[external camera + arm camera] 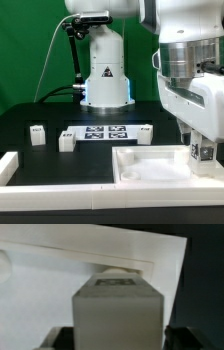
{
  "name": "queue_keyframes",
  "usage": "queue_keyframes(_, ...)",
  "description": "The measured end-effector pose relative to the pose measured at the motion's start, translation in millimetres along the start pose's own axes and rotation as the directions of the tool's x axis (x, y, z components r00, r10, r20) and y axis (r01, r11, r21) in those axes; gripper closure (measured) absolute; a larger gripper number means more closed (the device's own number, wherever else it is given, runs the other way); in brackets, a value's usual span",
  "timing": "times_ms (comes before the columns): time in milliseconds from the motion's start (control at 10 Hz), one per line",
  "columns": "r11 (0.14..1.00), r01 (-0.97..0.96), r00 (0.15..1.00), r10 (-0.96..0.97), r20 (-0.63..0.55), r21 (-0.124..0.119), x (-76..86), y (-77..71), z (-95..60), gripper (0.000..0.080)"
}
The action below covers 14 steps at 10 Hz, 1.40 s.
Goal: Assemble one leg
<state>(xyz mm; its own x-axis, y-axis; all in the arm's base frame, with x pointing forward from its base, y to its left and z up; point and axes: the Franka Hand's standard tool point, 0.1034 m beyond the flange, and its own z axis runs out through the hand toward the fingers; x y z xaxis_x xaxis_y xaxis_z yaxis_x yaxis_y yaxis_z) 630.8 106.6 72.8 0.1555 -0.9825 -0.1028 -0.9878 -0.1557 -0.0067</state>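
My gripper (200, 147) is opening around a white leg (202, 155) that stands upright over the far right corner of the wide white panel (150, 168). In the wrist view the leg (117, 308) fills the middle between my dark fingers (66, 338), with its tag end close to the panel's corner socket (118, 268). I cannot tell whether the leg touches the socket. Three more legs stand loose on the black table: one (38, 133) at the exterior view's left, one (67, 140) beside the marker board, one (145, 131) to its right.
The marker board (105, 133) lies in the middle of the table in front of the robot base (105, 75). A white L-shaped rail (12, 166) runs along the front and the exterior view's left edge.
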Motion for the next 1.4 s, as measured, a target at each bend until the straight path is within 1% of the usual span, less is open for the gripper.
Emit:
queue_keyframes(100, 1.0, 0.002, 1.0, -0.002, 0.002, 0.0, -0.5, 0.0, 0.2, 0.0252)
queue_keyframes(200, 0.999, 0.039, 0.999, -0.039, 0.002, 0.001, -0.9, -0.2, 0.2, 0.0252)
queue_keyframes(300, 0.998, 0.061, 0.998, -0.061, 0.003, 0.006, -2.3, -1.1, -0.1, 0.0171)
queue_keyframes(400, 0.991, 0.135, 0.991, -0.135, 0.003, 0.005, -3.5, -0.9, 0.1, 0.0156)
queue_keyframes(600, 0.931, 0.365, 0.931, -0.365, 0.001, 0.005, -4.5, -1.0, 0.2, 0.0151)
queue_keyframes(800, 0.841, 0.541, 0.841, -0.541, -0.001, 0.004, -4.6, -0.9, 0.5, 0.015)
queue_keyframes(1000, 0.745, 0.667, 0.745, -0.667, -0.002, 0.002, -10.5, -0.7, 1.1, 0.015)
queue_keyframes(1200, 0.593, 0.806, 0.593, -0.806, -0.002, -0.001, -13.4, -0.6, 1.4, 0.015)
queue_keyframes(1300, 0.503, 0.864, 0.503, -0.864, -0.002, -0.002, -13.8, -0.6, 1.4, 0.015)
queue_keyframes(1400, 0.435, 0.901, 0.435, -0.901, -0.003, -0.004, -14.4, -1.0, 1.0, 0.015)
